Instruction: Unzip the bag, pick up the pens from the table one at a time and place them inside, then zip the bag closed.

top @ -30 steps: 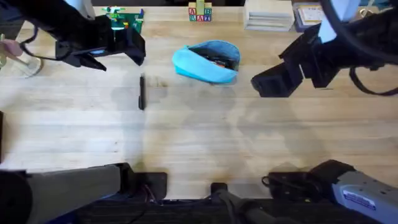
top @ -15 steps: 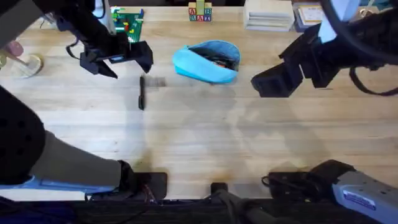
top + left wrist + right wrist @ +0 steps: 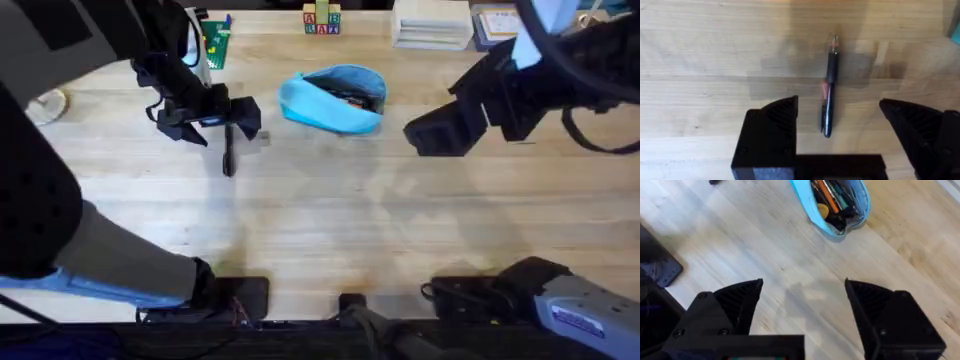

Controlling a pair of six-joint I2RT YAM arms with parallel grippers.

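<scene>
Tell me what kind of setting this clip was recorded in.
Probably a robot lab workbench: a pale wood table with an open light blue pouch and a black pen, and toy letter blocks and stacked clear boxes along the far edge.

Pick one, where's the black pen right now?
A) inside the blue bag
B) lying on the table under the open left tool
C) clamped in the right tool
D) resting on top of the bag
B: the black pen lies flat on the table, between the spread fingers of the left tool, which hovers over it, apart from the bag.
</scene>
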